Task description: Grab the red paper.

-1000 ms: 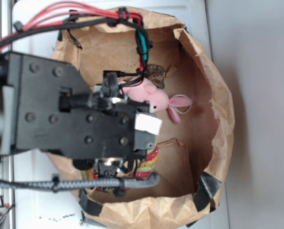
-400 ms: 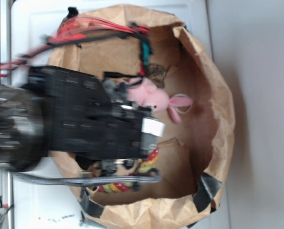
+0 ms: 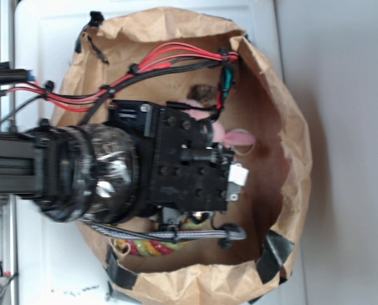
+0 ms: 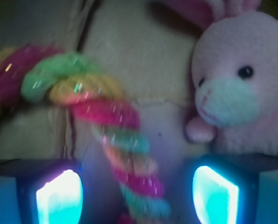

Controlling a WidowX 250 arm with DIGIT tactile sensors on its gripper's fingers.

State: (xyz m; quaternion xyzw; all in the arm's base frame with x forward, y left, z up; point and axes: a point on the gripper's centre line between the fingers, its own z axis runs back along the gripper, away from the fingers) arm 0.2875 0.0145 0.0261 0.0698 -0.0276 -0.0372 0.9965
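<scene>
The red paper shows in neither view; if it is in the bag point(image 3: 300, 159), the arm point(image 3: 93, 171) hides it from the exterior camera, so I cannot tell where it lies. The gripper point(image 4: 139, 196) has its jaws apart, and the twisted rope point(image 4: 115, 140) runs between them, with the bunny point(image 4: 232, 88) just beside the right-hand one. A second ago the arm sat further back over the bag's left side; now it has swung deeper in, covering most of the bunny, whose ears point(image 3: 239, 136) and bits of head and body peek out. That puts the jaws over the wrong thing: closing here would likely take the rope. The paper has yet to be found.
</scene>
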